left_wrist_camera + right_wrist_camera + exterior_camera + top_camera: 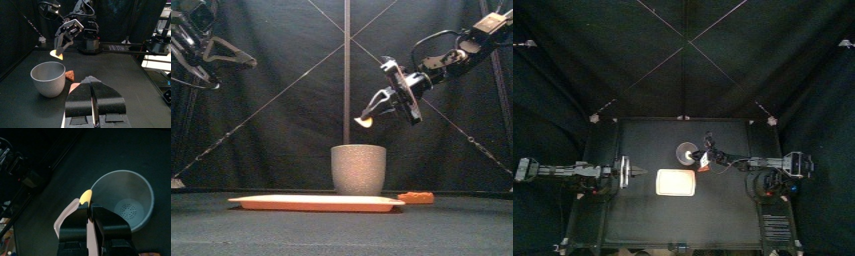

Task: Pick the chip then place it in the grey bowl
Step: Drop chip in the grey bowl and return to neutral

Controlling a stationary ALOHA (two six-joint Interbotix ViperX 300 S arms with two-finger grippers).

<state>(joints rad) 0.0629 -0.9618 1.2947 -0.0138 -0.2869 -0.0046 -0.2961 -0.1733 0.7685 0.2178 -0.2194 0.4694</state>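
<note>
Front view, right pincer (369, 117): pinches the yellow chip (365, 123) by its tips, up in the air.
Chip: hangs over the grey bowl (360, 168), near its rim, not inside yet.
Grey bowl: stands upright on the desk (251, 232) behind the pink tray (315, 202), mouth up to catch the chip.
Left pincer (91, 81): pressed together, holding nothing, resting at the left, out of the way.
Red toy (416, 198): lies by the tray's right end, not needed.
Next, I think: let go over the mouth.

Yellow chip (58, 54) above grey bowl (49, 80)
</note>
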